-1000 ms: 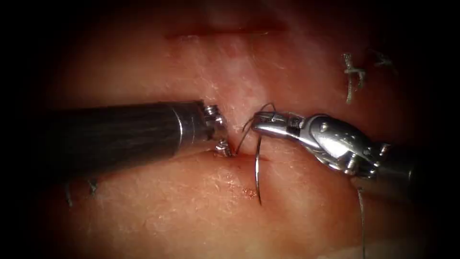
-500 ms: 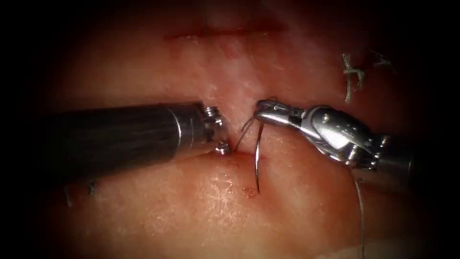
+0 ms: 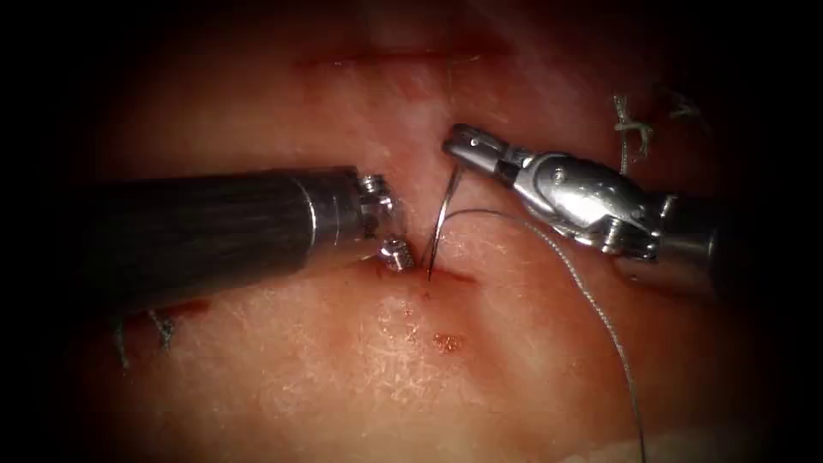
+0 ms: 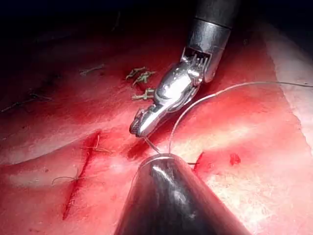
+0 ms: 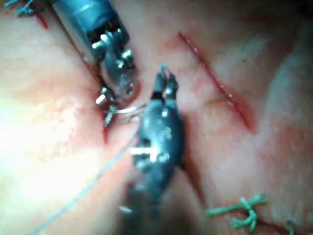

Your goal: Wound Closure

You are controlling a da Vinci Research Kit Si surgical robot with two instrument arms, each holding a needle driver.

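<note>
My right tool [image 3: 459,141] comes in from the right, its jaws shut on the upper end of the curved needle [image 3: 439,225]. The needle arcs down to the cut [image 3: 454,276] and its low end meets the tissue [image 3: 360,369] there; how deep it sits I cannot tell. Thread [image 3: 591,304] trails from the needle toward the lower right. My left tool [image 3: 399,255] presses its tip on the tissue just left of the needle's low end. The left wrist view has the right tool [image 4: 139,128] over the cut, with the thread [image 4: 210,98] curving away.
Finished knotted stitches [image 3: 630,133] sit at the upper right, and more stitches [image 3: 159,330] at the lower left under the left shaft. A second cut [image 3: 394,58] runs across the far tissue. A spot of red fluid [image 3: 446,343] lies below the cut.
The right tool has risen and swung up with the needle, whose low end moved from the near tissue up to the cut. A length of thread now lies across toward the lower right.
</note>
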